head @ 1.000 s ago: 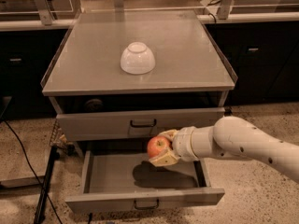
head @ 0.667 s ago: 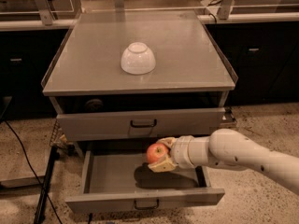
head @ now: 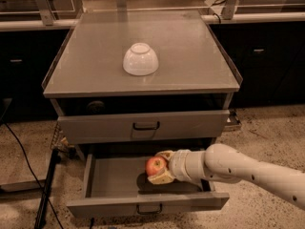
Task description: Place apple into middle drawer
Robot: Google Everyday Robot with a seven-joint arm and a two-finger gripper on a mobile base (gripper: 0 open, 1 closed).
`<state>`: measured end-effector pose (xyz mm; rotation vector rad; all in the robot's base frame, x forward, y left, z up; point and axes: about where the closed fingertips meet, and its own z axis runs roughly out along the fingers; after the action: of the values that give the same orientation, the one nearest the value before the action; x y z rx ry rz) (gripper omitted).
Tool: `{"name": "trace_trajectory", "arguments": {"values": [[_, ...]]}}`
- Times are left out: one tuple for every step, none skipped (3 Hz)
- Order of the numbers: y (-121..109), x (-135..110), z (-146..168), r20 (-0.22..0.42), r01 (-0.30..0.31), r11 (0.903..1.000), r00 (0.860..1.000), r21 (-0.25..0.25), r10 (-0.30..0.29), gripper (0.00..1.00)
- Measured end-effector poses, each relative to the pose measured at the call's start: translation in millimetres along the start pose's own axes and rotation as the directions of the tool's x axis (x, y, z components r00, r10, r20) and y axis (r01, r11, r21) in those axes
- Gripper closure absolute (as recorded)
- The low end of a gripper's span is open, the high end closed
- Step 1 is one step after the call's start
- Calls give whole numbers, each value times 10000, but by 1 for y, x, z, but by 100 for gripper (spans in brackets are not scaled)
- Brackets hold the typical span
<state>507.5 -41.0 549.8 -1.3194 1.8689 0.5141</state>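
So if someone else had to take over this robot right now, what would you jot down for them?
Gripper: shut on the apple, reaching in from the right, inside the middle drawer.
Middle drawer: pulled out; the drawer above it is closed. White bowl sits upturned on the cabinet top.
Done: apple is within the drawer, held over its floor.
Left: set it down, let go, draw the arm out.

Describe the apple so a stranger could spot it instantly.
Find the grey metal cabinet and its pulled-out drawer. Over its floor, the gripper has its jaws shut on a round red-yellow apple. Nothing else is red; the white bowl sits upturned on top.
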Motion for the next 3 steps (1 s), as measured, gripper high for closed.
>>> {"name": "trace_trajectory", "arguments": {"values": [[-5,12,22,114,131,9998,9999,-164,-129,100],[-10,28,51,412,172,9992,9990,-350,-157,100],[-13,39,77,715,282,9981,9971,-539,-243,100]]}}
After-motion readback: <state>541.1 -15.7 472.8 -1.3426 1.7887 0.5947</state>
